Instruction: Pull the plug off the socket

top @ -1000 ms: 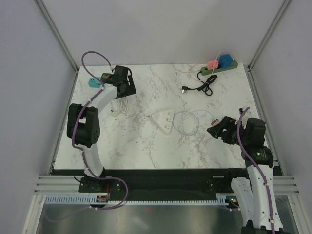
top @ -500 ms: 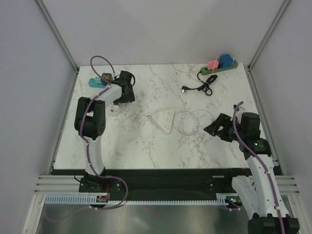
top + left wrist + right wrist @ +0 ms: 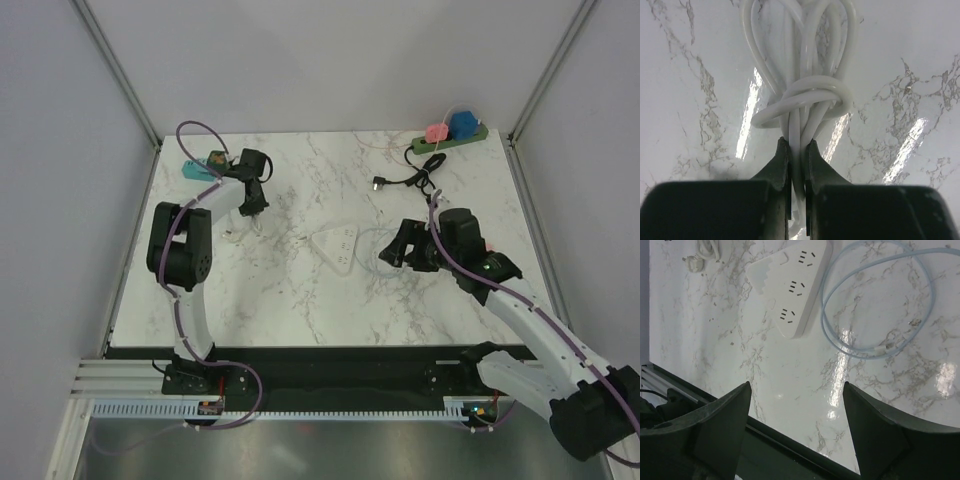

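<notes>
My left gripper (image 3: 798,142) is shut on a strand of the knotted white cable bundle (image 3: 805,90) lying on the marble table at the back left (image 3: 240,225). The cable's white plug (image 3: 692,262) lies loose on the table. A white triangular socket strip (image 3: 337,245) sits mid-table, and its three sockets (image 3: 795,285) are empty. My right gripper (image 3: 400,250) hovers open just right of it, with nothing between the fingers (image 3: 797,385). A green socket strip (image 3: 450,140) at the back right holds a pink plug (image 3: 436,131) and a blue plug (image 3: 463,123).
A pale blue cable loop (image 3: 823,320) lies beside the white strip, under my right gripper. A black cable (image 3: 415,180) is coiled near the green strip. A teal block (image 3: 195,168) sits at the back left corner. Frame posts and walls bound the table.
My left gripper has lowered onto the white cable bundle and shut on it. My right arm has swung left and forward to the white socket strip, staying open.
</notes>
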### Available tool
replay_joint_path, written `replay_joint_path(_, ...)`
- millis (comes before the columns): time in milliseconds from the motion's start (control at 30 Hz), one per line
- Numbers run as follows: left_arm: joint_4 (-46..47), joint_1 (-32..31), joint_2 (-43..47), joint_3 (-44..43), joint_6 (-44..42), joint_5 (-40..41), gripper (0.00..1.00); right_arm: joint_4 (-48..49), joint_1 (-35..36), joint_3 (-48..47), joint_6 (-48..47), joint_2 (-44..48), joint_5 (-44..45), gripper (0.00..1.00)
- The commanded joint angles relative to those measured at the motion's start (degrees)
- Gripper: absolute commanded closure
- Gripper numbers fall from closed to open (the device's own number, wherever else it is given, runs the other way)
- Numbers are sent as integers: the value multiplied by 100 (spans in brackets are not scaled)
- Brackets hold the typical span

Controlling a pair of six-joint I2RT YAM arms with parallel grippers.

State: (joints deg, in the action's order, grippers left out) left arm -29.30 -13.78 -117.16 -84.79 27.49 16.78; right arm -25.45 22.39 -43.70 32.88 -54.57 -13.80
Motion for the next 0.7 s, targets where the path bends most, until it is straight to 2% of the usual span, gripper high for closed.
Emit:
replay_joint_path(0, -384, -46, 167, 839, 591, -806, 98, 698, 370, -130, 236, -447, 536, 18)
replay_joint_path(200, -200, -212, 1142, 2226, 986, -992, 98, 1270, 1021, -130, 482, -1222, 887, 18)
replay_joint_path(300, 12, -676, 1582, 2939, 1258, -1245, 98, 1603, 1389, -147, 648, -1381, 897, 17)
replay_joint_path(500, -58, -1740, 2328, 3802, 2128, -1246, 98, 2000, 1846, -323, 772, -1960, 941, 18)
replay_joint_path(667, -93, -1953, 3180, 4435, 2700, -1361, 96, 2009, 2058, -534, 772, -2277, 1081, 17)
